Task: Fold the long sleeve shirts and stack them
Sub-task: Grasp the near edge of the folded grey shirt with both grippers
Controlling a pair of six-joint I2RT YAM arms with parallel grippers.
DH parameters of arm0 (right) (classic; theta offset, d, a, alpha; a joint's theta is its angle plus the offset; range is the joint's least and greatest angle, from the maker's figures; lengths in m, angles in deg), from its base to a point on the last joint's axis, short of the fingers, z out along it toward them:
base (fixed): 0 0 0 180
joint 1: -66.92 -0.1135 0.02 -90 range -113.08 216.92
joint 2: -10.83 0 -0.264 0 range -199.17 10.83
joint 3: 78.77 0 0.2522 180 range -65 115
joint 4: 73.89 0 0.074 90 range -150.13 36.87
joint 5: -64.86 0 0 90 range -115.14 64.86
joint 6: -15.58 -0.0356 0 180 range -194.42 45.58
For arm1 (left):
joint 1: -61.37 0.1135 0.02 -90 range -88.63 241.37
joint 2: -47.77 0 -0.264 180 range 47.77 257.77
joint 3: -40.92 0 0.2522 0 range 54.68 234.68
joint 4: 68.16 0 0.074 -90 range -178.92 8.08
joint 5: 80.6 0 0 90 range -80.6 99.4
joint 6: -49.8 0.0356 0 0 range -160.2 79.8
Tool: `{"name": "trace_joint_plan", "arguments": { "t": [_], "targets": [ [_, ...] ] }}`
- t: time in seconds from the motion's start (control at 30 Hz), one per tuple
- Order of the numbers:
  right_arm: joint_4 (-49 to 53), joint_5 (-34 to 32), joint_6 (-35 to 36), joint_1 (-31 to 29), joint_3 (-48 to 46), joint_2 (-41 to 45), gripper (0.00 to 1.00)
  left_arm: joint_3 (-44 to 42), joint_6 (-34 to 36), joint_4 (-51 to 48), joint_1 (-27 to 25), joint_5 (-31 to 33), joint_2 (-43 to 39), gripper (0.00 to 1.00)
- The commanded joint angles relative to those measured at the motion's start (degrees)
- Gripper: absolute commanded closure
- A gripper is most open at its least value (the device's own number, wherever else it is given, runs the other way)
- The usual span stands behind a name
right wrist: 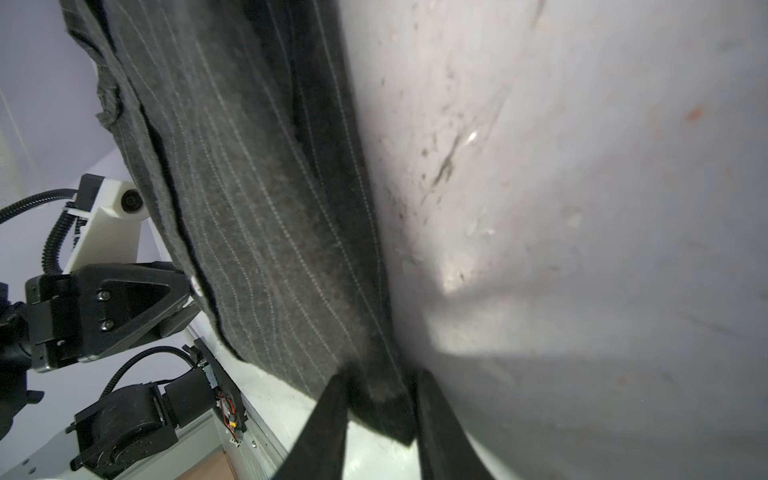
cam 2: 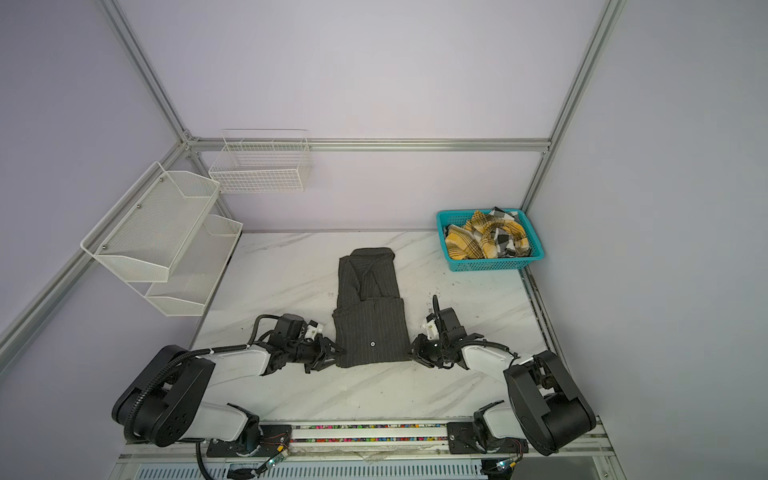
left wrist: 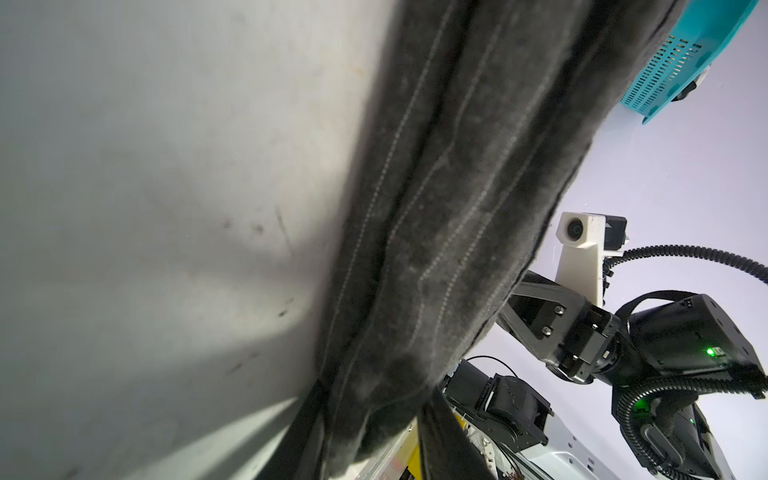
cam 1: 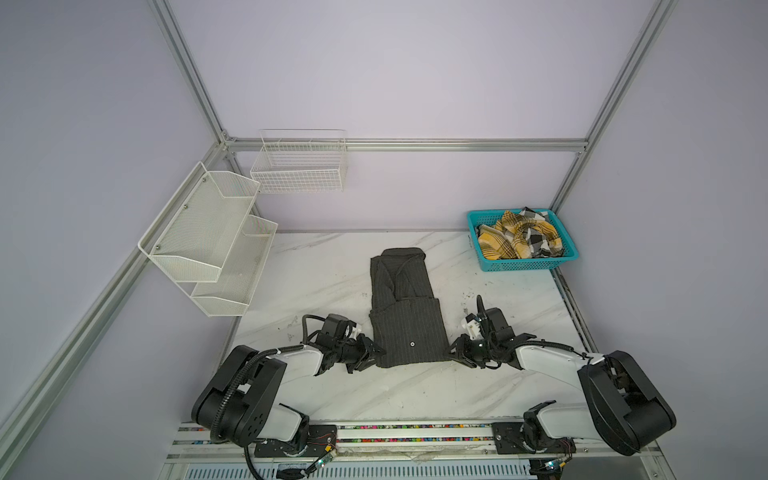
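1. White marble table (cam 1: 415,395) (cam 2: 374,395) between pale lilac walls (cam 1: 415,83), in both top views: the charcoal shirt (cam 1: 405,316) (cam 2: 370,316) lies folded mid-table. The plaid shirt (cam 1: 519,239) is crumpled in the teal basket (cam 1: 528,263) at the far right corner.
2. Left wrist view: the left gripper (left wrist: 370,440), part open, straddles the charcoal shirt's near corner on the scuffed table.
3. Right wrist view: the right gripper (right wrist: 380,399), closing, straddles the other near corner.

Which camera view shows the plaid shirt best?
Both top views: the plaid shirt lies crumpled in the teal basket. The left wrist view shows only the basket's wall; the right wrist view, neither.
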Motion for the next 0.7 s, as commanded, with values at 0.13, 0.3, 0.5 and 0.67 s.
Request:
{"name": "trace_joint_plan", "arguments": {
  "t": [0.13,0.3,0.5,0.67],
  "targets": [
    [-0.03,-1.78,-1.52,-0.05,-3.31,-1.14,0.76,-4.11,0.62,-6.42,0.14,3.47,0.04,0.6],
    [-0.08,-2.28,-1.88,-0.05,-4.06,-0.89,0.77,-6.65,-0.55,-6.66,-0.41,4.85,-3.65,0.55],
    [1.53,-3.08,-1.49,-0.05,-4.63,1.94,0.78,-4.53,-1.24,-6.57,-1.88,5.95,-1.08,0.64],
    [2.06,-3.47,-1.58,-0.06,-4.49,1.74,0.8,-3.65,-2.54,-5.27,-4.17,7.65,2.38,0.64]
  ]
}}
